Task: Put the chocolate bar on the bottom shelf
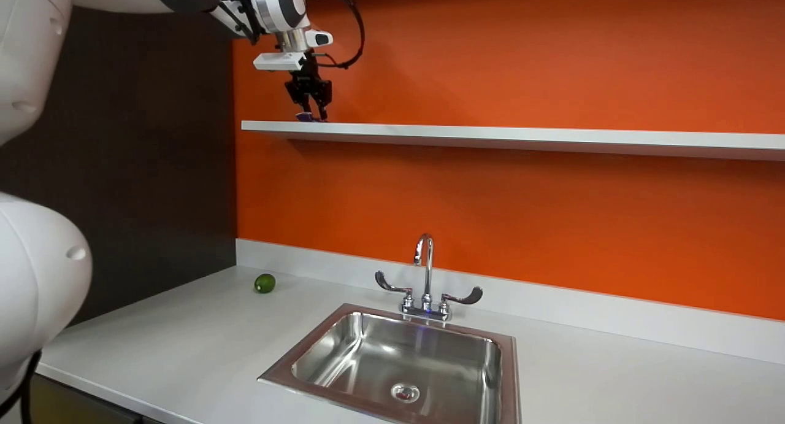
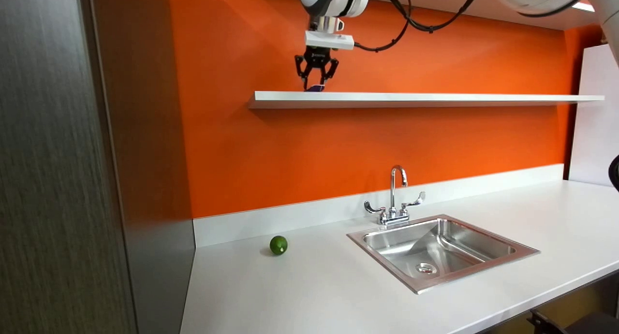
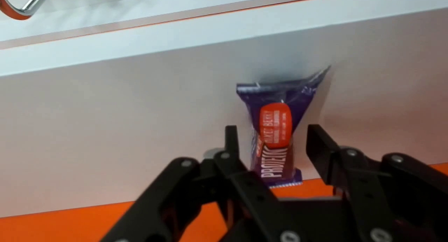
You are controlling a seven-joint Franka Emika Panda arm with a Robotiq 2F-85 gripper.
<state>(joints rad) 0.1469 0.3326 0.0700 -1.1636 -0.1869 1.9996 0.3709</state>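
The chocolate bar [image 3: 275, 126], in a purple wrapper with a red oval, lies flat on the bottom shelf [image 3: 122, 119]. In the wrist view its lower end reaches the shelf's wall-side edge. It also shows small in both exterior views [image 1: 305, 116] [image 2: 316, 88], near one end of the pale shelf [image 1: 509, 134] [image 2: 411, 97]. My gripper [image 3: 269, 131] is open, with one black finger on each side of the bar. Gaps show between the bar and both fingers. In both exterior views the gripper [image 1: 315, 115] [image 2: 314, 85] points down, fingertips just above the shelf top.
Below the shelf is a light grey countertop [image 1: 184, 344] with a steel sink [image 1: 343, 384] and a faucet [image 1: 427, 270]. A small round green lime [image 2: 278, 245] sits on the counter. A dark panel [image 1: 122, 154] stands beside the shelf's end. The orange wall [image 1: 552, 227] is behind.
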